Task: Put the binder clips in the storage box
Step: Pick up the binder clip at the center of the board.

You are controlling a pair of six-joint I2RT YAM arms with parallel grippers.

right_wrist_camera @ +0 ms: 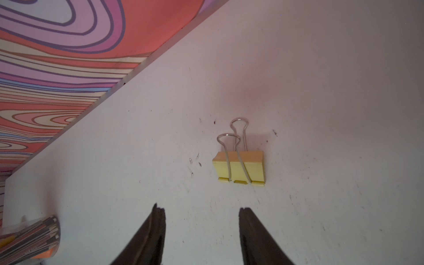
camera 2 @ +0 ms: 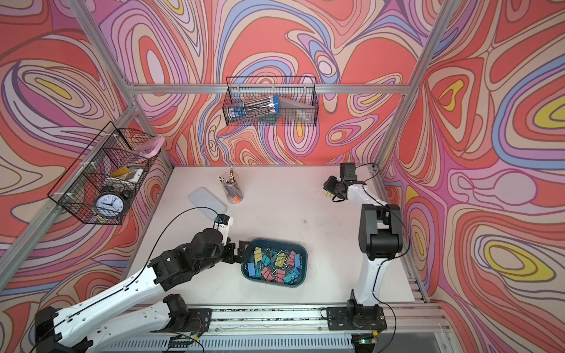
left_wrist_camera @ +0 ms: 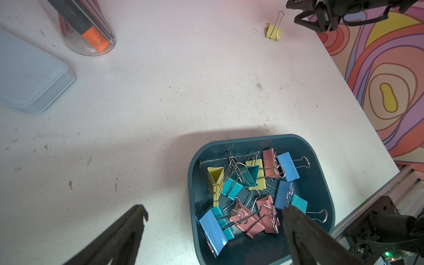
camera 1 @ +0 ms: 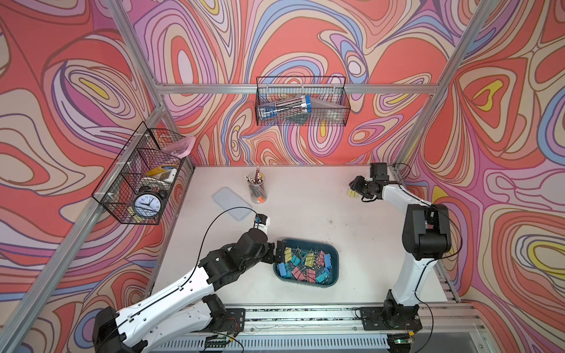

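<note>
A white counter [camera 1: 305, 198] fills the floor of a patterned booth, with two robot arms reaching in from its near edge. The left arm stretches to the dark teal storage box [camera 1: 334, 253], which sits near the front middle of the counter and holds a heap of binder clips [camera 1: 305, 262] in blue, teal, yellow and pink. The left fingers [left_wrist_camera: 298, 229] are spread wide and hold nothing. They straddle the box's left rim, one over the clips and one over bare counter.

The right arm reaches to the far right of the counter, close to the side wall. One yellow clip [right_wrist_camera: 239, 166] lies flat there, well apart from the box, and appears to be the only clip not yet put away. The right fingers [right_wrist_camera: 153, 234] are parted, with only bare counter between them.

The clip lies just ahead of the right fingertips, not yet between them. It sits off their centre line, more in front of one finger than the other. Its long edge runs across the approach, parallel to the gap between the fingers. Both silver wire handles point away from the fingers. The right arm is much the nearer. It probably needs to shift sideways and move forward before closing.
</note>
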